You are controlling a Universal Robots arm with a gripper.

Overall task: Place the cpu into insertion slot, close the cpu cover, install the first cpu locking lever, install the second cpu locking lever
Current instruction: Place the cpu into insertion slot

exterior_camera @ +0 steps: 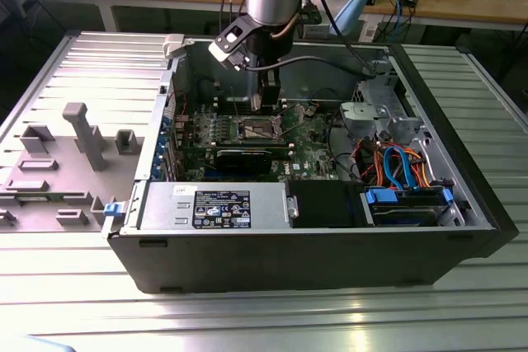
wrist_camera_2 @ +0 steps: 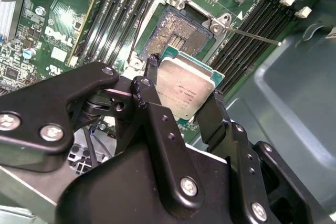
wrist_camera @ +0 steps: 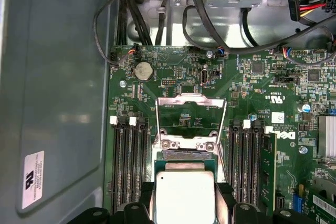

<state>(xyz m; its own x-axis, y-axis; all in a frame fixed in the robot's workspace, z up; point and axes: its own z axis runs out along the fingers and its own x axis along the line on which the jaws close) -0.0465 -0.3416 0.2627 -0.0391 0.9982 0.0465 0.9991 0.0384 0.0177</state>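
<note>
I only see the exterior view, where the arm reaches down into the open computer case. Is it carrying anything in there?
Observer: Yes. In the second wrist view the gripper is shut on the cpu, pinching it by two opposite edges.
Visitor: Is the place where the chip goes free, or is something sitting in it?
Observer: It is free. In the second wrist view the insertion slot lies bare with its centre uncovered, and the cpu is not seated in it.
</note>
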